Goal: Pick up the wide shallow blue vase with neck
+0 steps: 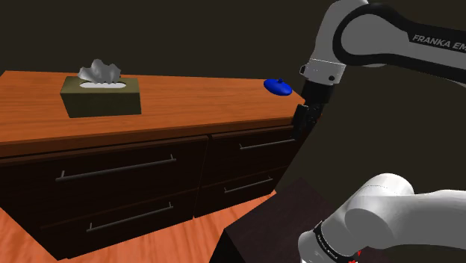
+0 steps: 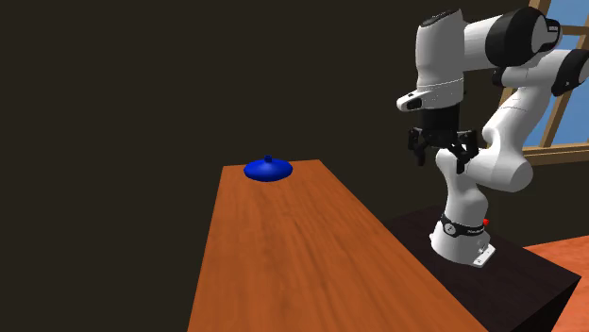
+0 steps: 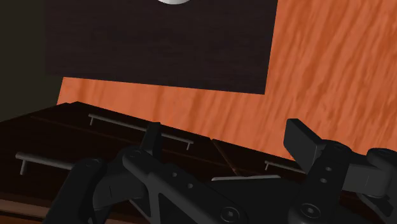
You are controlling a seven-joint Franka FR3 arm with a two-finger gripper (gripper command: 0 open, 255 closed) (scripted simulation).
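On white arm (image 1: 396, 33), "FRANKA EM"

White arm (image 2: 444, 52) bent over, wrist pointing down, black jaws standing apart.

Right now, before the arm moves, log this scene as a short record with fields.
target: blue vase, upright on the dresser top, near the end by the arm
arm: gripper open, holding nothing, off that end of the dresser, apart from the vase
other item: tissue box, toward the dresser's other end
drawers: all shut
stand: dark box on the orange floor
task state: vase not yet picked up
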